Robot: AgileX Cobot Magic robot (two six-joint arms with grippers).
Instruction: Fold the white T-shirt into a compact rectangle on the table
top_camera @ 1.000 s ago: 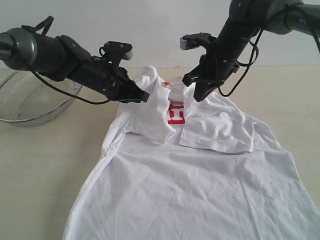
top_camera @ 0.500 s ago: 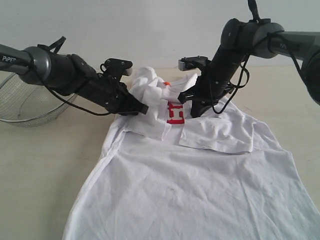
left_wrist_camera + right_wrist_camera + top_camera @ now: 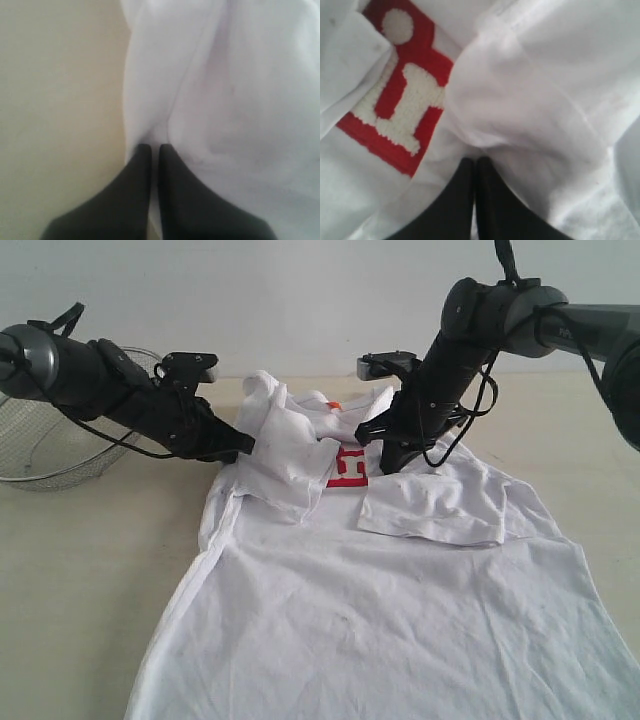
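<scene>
white t-shirt (image 3: 400,580) is pinched by left fingers (image 3: 145,164) and right fingers (image 3: 467,176).

The soft, short-sleeved white T-shirt (image 3: 400,590) is matt knitted cloth. It is smooth where it lies flat and finely creased where it bunches at about eleven o'clock. Its white lettering (image 3: 420,60) is a raised, looped pile like towelling, with a red surround, and is rougher than the fabric around it. The wide pale beige table (image 3: 90,570) has a smooth, dull finish with faint specks. At nine o'clock, the round silver wire-mesh basket (image 3: 50,455) is thin metal with a slight sheen. The left gripper (image 3: 155,148) and right gripper (image 3: 474,161) have smooth, matt black fingers, seemingly plastic. The dark grey arm housings (image 3: 70,375) carry a soft gloss.
</scene>
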